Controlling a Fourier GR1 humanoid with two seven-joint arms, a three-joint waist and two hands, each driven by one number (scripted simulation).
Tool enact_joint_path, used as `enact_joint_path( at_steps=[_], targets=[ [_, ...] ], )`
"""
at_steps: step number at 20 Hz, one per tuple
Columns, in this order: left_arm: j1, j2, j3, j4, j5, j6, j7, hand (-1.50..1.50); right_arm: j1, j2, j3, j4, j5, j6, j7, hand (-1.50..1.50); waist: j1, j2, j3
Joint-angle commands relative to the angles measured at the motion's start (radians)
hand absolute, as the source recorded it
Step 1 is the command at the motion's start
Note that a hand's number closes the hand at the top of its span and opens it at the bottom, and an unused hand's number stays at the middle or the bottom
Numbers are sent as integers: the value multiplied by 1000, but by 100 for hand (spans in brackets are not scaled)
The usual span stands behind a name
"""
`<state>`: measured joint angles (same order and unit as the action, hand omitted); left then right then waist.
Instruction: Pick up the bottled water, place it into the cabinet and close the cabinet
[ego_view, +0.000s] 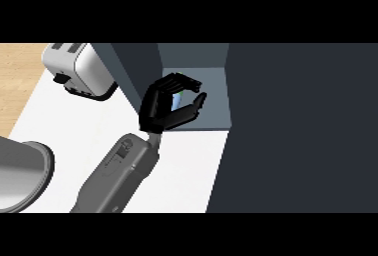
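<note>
Over the white desk (188, 170), I see my one visible hand (166, 107) curled around the bottled water (179, 103), already inside the open cabinet (214, 80), with its dark door (303, 130) standing at right.

White counter (184, 165): toaster (77, 67) at back left (silver), grey pot (18, 175) left edge.

Bottled water (178, 103), mostly hidden, sits inside the open cabinet (214, 95).

A kitchen: a shiny chrome toaster (77, 67) stands at ten o'clock on the white bench (88, 120), beside a dark grey cabinet (295, 125).
</note>
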<state>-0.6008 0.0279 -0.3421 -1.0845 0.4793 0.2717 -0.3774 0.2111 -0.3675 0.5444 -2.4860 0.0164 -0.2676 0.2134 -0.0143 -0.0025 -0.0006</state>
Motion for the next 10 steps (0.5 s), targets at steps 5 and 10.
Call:
enact_joint_path(
  at_steps=[5, 10],
  targets=[
    [251, 81, -51, -240, 1, -68, 43, 150, -38, -121, 22, -78, 54, 104, 110, 150, 29, -4, -1],
    [358, 120, -46, -343, -33, -66, 19, 150, -29, -120, 117, -123, 26, 141, 206, 150, 18, -1, 0]
  ],
)
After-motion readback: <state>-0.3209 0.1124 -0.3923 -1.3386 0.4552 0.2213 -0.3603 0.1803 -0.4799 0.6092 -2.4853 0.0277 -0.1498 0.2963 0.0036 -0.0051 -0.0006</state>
